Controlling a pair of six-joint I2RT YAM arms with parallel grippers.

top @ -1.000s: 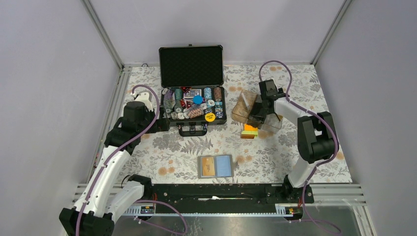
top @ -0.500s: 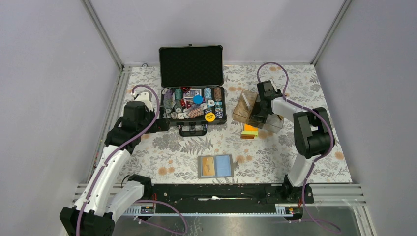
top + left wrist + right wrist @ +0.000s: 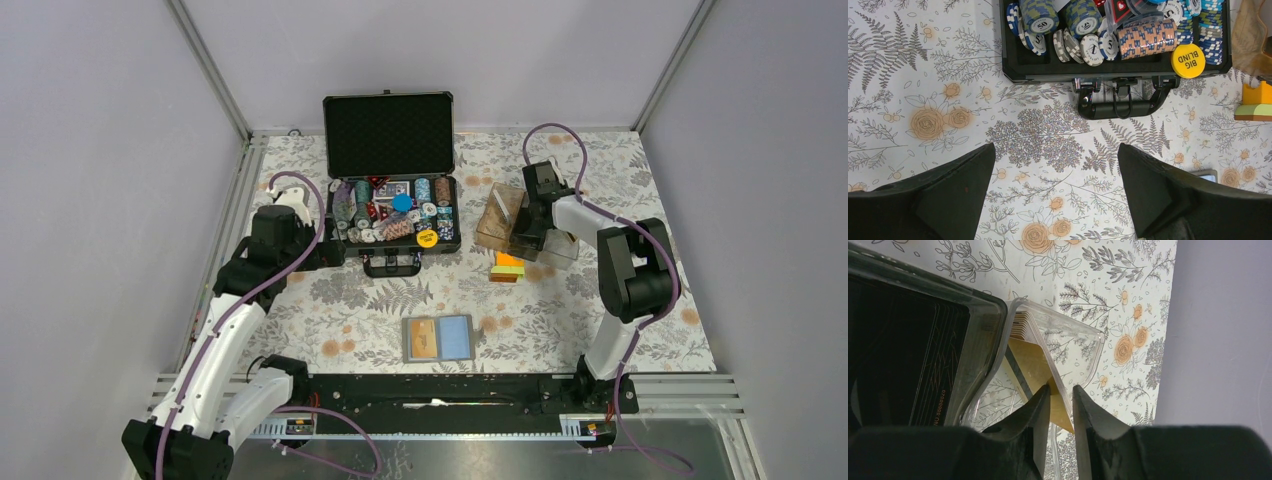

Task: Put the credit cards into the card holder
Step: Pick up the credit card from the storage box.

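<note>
Right wrist view: right gripper [image 3: 1061,391] is inside the clear acrylic box [image 3: 1088,337]. Its jaws are narrowed to a slit around the upright edge of a gold striped card [image 3: 1030,365]. Whether they already pinch it cannot be told. The edge-on approach suits a card standing on its side.

Top external view: small blocks [image 3: 510,266], orange over green, are stacked on the table [image 3: 340,300] just in front of the box. The card holder [image 3: 438,338] lies open and flat near the arm bases. One panel shows a tan card and the other is light blue, presumably spread to receive cards.

Left wrist view: left gripper [image 3: 1055,150] has its jaws wide and empty. It hovers over the table before the chip case [image 3: 1013,75], likely parked out of the way.
</note>
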